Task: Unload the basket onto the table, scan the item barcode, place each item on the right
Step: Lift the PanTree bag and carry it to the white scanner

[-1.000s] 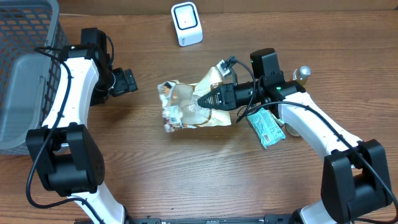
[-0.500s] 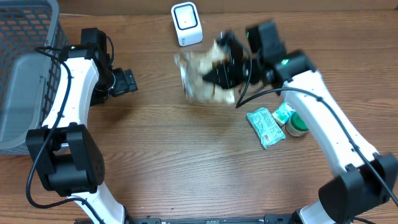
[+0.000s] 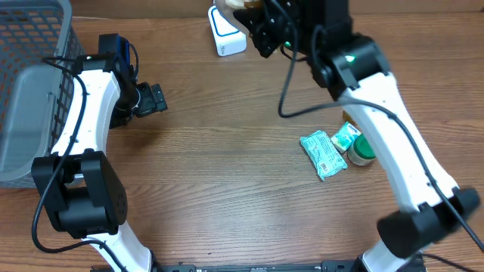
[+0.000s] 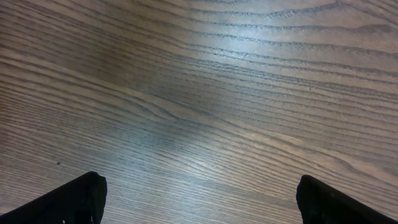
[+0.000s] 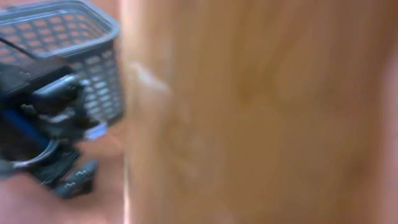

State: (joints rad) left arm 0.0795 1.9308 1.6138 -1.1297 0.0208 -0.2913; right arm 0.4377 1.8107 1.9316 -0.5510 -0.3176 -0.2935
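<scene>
Item (image 5: 261,112): tan, blurred, large across the right wrist view

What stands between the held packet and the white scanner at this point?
Nothing visible does. The right hand holds the tan packet high above the table, partly overlapping the scanner in the overhead view. The green packet lies well aside on the table.

both arms wear smooth white shells between chunky black joints. thin black cables loop along the left arm (image 3: 91,98) and the right arm (image 3: 389,121), which shows a small green light (image 3: 349,59) at 1 o'clock overhead. the left fingertips (image 4: 68,202) are matte black.
</scene>
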